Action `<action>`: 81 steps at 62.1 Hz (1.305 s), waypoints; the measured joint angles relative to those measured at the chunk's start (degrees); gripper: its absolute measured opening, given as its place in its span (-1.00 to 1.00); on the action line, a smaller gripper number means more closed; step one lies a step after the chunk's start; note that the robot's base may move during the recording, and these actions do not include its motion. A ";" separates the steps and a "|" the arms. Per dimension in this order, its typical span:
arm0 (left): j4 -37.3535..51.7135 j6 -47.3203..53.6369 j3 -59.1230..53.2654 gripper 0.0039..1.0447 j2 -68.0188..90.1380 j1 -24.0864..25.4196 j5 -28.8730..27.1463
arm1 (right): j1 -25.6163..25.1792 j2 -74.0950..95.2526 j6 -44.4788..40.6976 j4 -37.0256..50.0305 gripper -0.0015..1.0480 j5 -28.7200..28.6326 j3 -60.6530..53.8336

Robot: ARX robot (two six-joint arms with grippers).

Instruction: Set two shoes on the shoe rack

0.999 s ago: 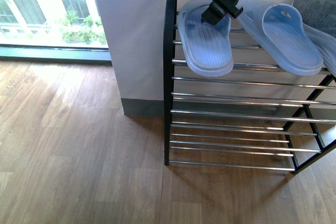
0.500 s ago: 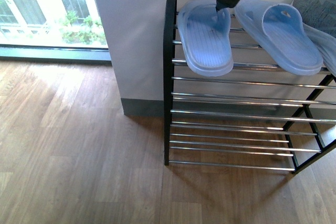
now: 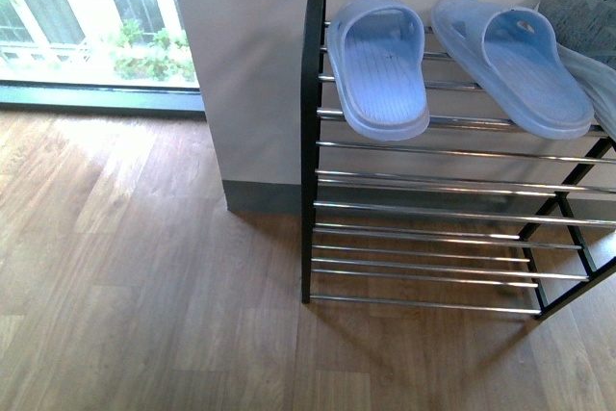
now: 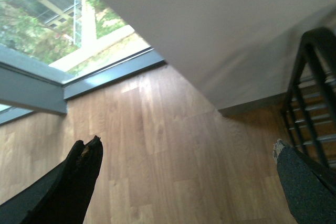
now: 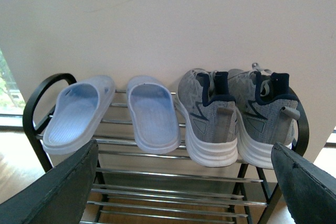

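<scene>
Now pale blue slides point(image 5: 115, 113) top chrome-barred rack point(image 5: 173, 174).

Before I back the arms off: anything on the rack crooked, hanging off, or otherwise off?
Mostly tidy. All four shoes sit on the top tier of the shoe rack. The leftmost slide angles slightly away from its mate, and both heels overhang the front bar. The sneakers sit straight.

Only the jaws of the robot show, seen from the two wrist cameras. The left fingers point(image 4: 79, 182) are matte black and taper to a rounded tip, where the coating is chipped and pale. The right fingers point(image 5: 60, 192) are dark grey-black with a fine grainy surface and broad, slanted edges.
</scene>
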 joint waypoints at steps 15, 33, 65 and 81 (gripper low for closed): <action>13.77 -6.95 -25.38 0.83 -20.00 8.31 -4.76 | -0.02 0.00 0.00 0.00 0.82 0.00 0.00; 20.48 -15.63 -52.98 0.83 -46.23 35.28 21.64 | 0.00 0.00 0.00 0.00 0.82 0.00 0.00; 43.32 -13.33 -79.45 -0.99 -72.11 23.61 26.08 | -0.02 -0.02 0.00 0.00 0.82 0.00 0.00; 38.62 -13.35 -81.20 -0.99 -78.75 23.43 25.59 | -0.02 -0.02 0.02 0.00 0.82 0.00 0.00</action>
